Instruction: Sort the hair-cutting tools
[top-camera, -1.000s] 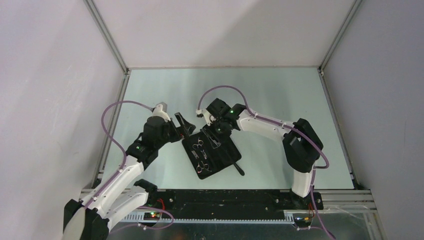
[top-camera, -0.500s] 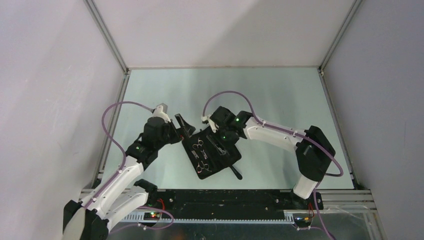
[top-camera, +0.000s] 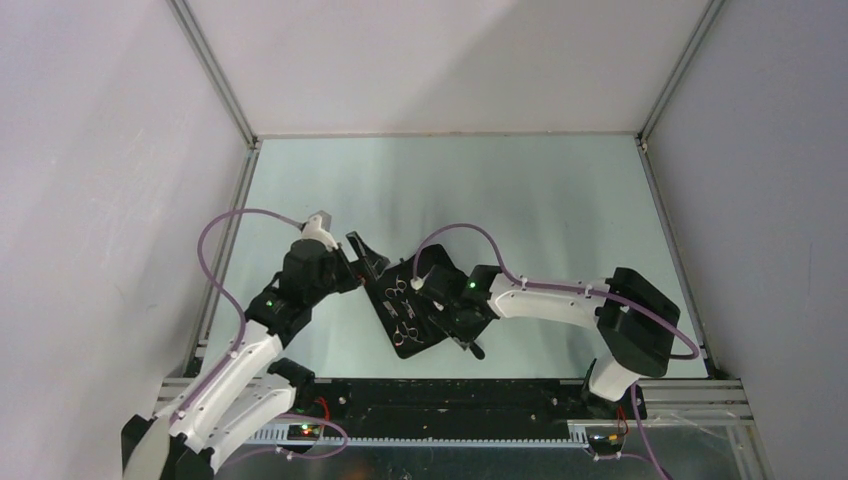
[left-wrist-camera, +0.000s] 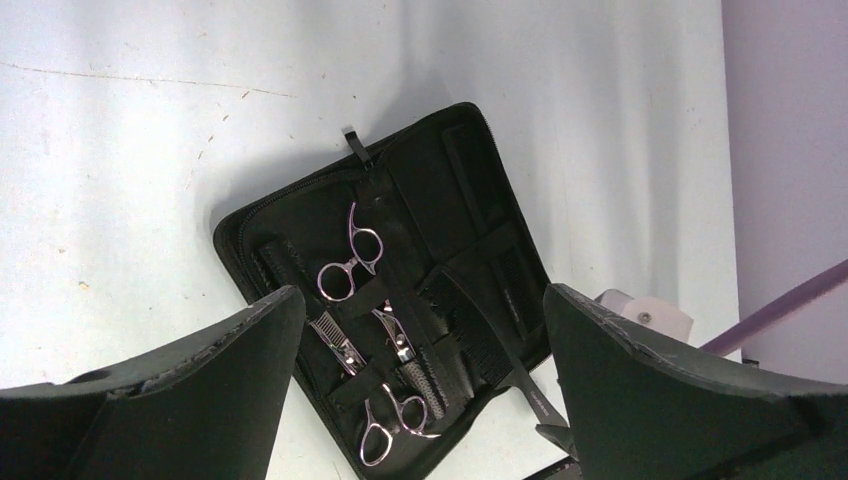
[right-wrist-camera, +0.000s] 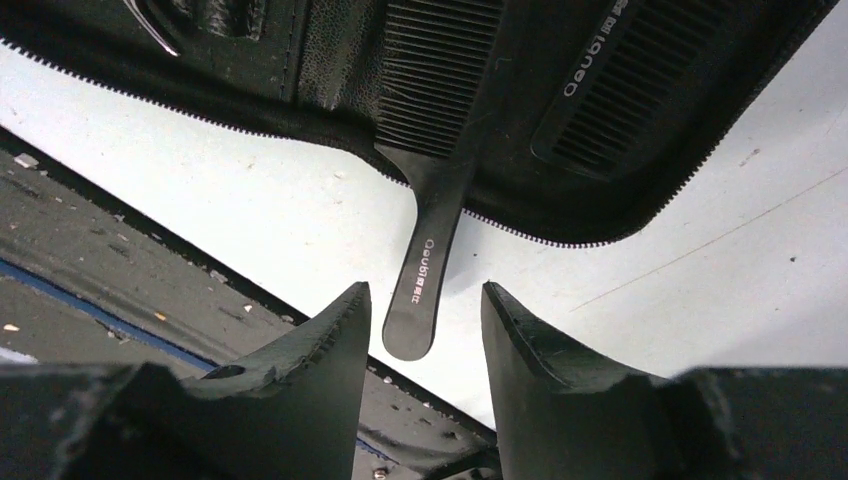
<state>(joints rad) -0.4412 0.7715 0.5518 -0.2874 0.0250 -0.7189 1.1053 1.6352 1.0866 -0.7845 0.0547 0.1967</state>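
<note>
Right fingers (right-wrist-camera: 310, 350) straddle the comb (right-wrist-camera: 432, 200) handle; arm stretched leftward.

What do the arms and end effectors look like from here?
The left arm and right arm have white shells, black joints, green indicator lights and a looping purple cable each. The left end effector and right end effector are matte black, each with two wedge-shaped, scuffed fingers.

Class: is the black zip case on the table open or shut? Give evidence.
Open: the zip case lies spread flat, lining up, scissors strapped inside and a comb handle poking past its edge.
</note>
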